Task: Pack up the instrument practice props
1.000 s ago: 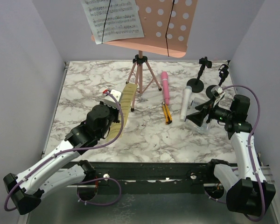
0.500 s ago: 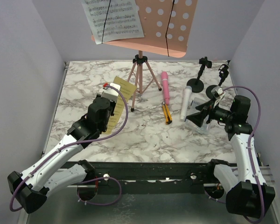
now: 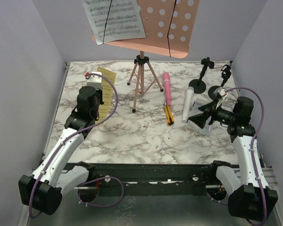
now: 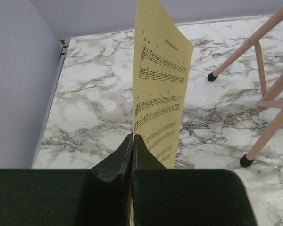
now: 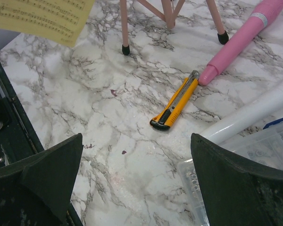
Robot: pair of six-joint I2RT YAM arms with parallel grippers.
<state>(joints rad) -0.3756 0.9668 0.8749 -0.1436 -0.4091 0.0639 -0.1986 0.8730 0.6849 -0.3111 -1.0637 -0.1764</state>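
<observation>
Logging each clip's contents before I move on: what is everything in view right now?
music rack: one, pink, perforated, on the tripod, back centre
tripod: one, pink, back centre
white sheet-music page: one, white, on the rack's left side
yellow sheet-music page: one, yellow, held upright at the left
pink toy microphone: one, pink, lying right of the tripod
white toy microphone: one, white, lying right of the pink one
mic mounts: two, black, back right
cutter: one, yellow and black, at the pink microphone's near end
clear plastic box: one, clear, near right
table: one, marbled white-grey
left gripper: shut on the yellow page
right gripper: open, empty, over the box
</observation>
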